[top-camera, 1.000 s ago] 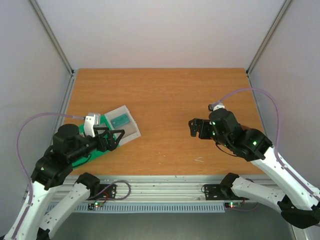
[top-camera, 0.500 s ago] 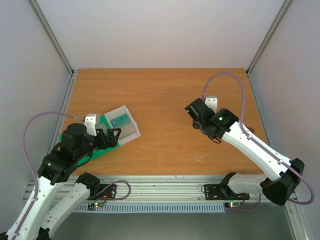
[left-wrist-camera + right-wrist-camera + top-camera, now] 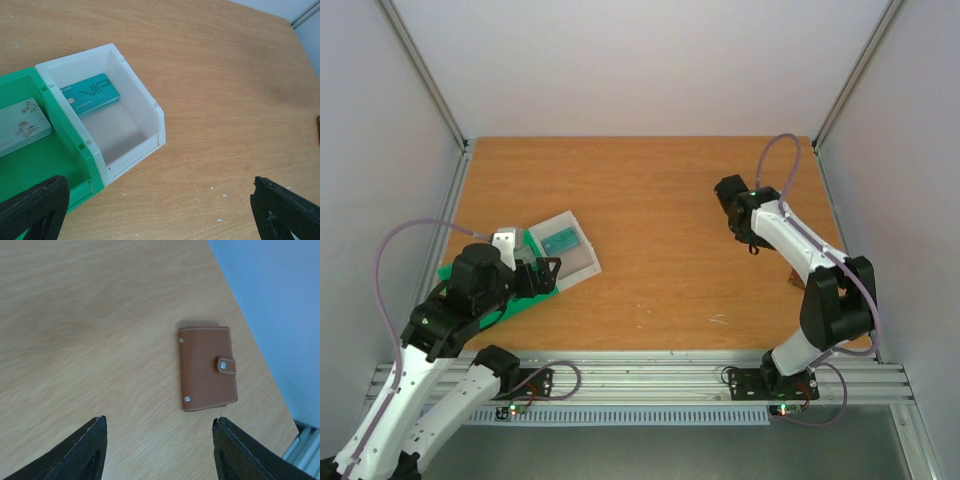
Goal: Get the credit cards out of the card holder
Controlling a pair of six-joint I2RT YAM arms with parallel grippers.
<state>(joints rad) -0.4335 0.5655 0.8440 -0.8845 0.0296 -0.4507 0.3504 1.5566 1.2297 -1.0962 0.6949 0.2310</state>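
orange-brown tabletop (image 3: pixel 75 315) is filling the right wrist view, and above it the right gripper (image 3: pixel 158 435) is hovering with its fingers apart and nothing between them. just ahead, near the tabletop's right edge, the card holder (image 3: pixel 206 369) is lying flat and closed. to reach well, the gripper is probably needing to line its fingers across the holder's narrow sides and descend square, so as not to nudge it off the edge. the holder is looking like stitched brown leather, with a snap tab on one side and two studs opposite. the left gripper (image 3: pixel 159 205) is hanging wide apart over a green tray (image 3: pixel 45 165).
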